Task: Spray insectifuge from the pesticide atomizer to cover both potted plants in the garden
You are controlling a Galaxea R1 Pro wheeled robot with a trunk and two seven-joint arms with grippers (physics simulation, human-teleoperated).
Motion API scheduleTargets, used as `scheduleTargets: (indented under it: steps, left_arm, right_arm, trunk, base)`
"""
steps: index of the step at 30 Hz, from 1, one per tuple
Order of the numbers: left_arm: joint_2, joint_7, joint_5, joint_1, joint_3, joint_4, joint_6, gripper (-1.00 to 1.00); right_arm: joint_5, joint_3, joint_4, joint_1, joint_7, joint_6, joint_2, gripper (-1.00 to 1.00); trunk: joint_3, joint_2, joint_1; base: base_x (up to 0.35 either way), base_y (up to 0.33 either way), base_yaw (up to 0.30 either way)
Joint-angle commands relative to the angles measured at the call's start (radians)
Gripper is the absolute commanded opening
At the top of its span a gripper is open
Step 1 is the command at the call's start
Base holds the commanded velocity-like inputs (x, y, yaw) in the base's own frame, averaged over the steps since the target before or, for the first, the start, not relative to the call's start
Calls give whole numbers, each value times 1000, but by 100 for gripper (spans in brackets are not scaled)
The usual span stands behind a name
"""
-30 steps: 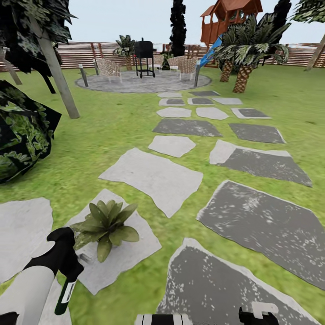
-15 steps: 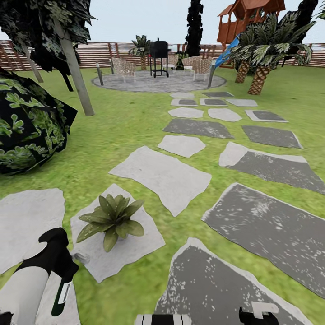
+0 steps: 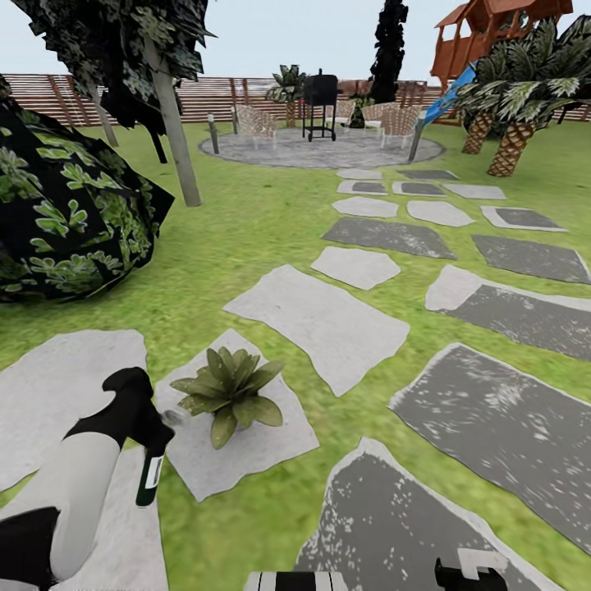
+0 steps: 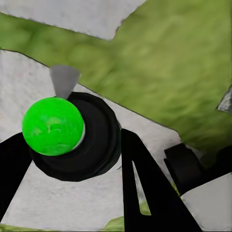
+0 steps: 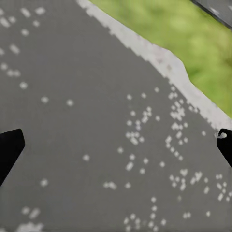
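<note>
My left gripper [image 3: 146, 433] is shut on the pesticide atomizer [image 3: 150, 483], a small dark green bottle with a white label that hangs below the fingers. Its pale grey nozzle [image 3: 170, 419] points toward a potted plant [image 3: 231, 392], a low green rosette standing on a light stepping stone [image 3: 246, 460] just right of the gripper. In the left wrist view the atomizer [image 4: 92, 145] sits between two black fingers [image 4: 140, 183], with a bright green round top [image 4: 53, 125] and grey nozzle [image 4: 63, 81]. My right gripper [image 5: 116, 145] is open over a dark grey stone [image 5: 96, 96]; the right gripper [image 3: 469, 570] sits at the frame's lower edge.
A big dark leafy bush [image 3: 66, 213] and a tree trunk [image 3: 176, 139] stand to the left. Stepping stones [image 3: 328, 320] lead across the lawn to a round patio [image 3: 328, 149] with a grill [image 3: 319, 105] and chairs. Palms [image 3: 509, 115] and the wooden fence [image 3: 74, 97] lie farther off.
The camera has turned left, sliding the whole scene rightward. My left gripper, with the atomizer, has risen a little beside the potted plant.
</note>
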Motion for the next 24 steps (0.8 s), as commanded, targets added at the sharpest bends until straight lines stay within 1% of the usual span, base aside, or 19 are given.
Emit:
scheduleTargets:
  steps: [1,3,4,5,8,12,14,19,22,24]
  left_arm:
    - [0,-19,-9,1,-29,0,11,-100]
    - [2,-26,-11,5,-53,-1,11,-100]
    - [-4,-31,-16,-1,-58,-7,17,-100]
    - [-7,-37,-22,-7,-63,-12,21,-100]
    - [-11,-54,-39,-24,-65,-26,22,-100]
    - [-31,-76,-52,-46,-88,-25,25,-100]
    - [-31,-87,-63,-58,-99,-26,31,-100]
    - [-25,-115,-92,-86,-127,-32,34,-100]
    - [-28,-132,-109,-103,-144,-32,34,-100]
    - [-34,-143,-120,-114,-155,-32,34,-100]
  right_arm:
    - [11,-8,1,-1,-2,-3,-1,100]
    - [11,-7,2,-1,-2,-3,-2,100]
    - [11,-7,7,-1,-2,-2,3,100]
    - [11,-7,13,-1,-2,-2,9,100]
    - [11,-7,14,-1,-2,-3,11,100]
    - [9,-7,15,-1,-2,-2,10,100]
    - [9,-6,15,-1,-2,-2,10,100]
    - [9,-6,16,-1,-2,-1,11,100]
    - [9,-6,16,-1,-3,-1,12,100]
    - [9,-6,16,-1,-4,-2,12,100]
  trunk:
    - [-1,0,0]
    - [-1,0,0]
    - [-1,0,0]
    - [-1,0,0]
    - [-1,0,0]
    - [-1,0,0]
    - [-1,0,0]
    - [-1,0,0]
    - [-1,0,0]
    - [-1,0,0]
  base:
    - [0,0,12]
    - [0,0,7]
    - [0,0,0]
    - [0,0,0]
    - [0,0,0]
    - [11,0,0]
    - [177,0,0]
    - [307,-8,0]
    - [272,-112,0]
    - [64,-42,46]
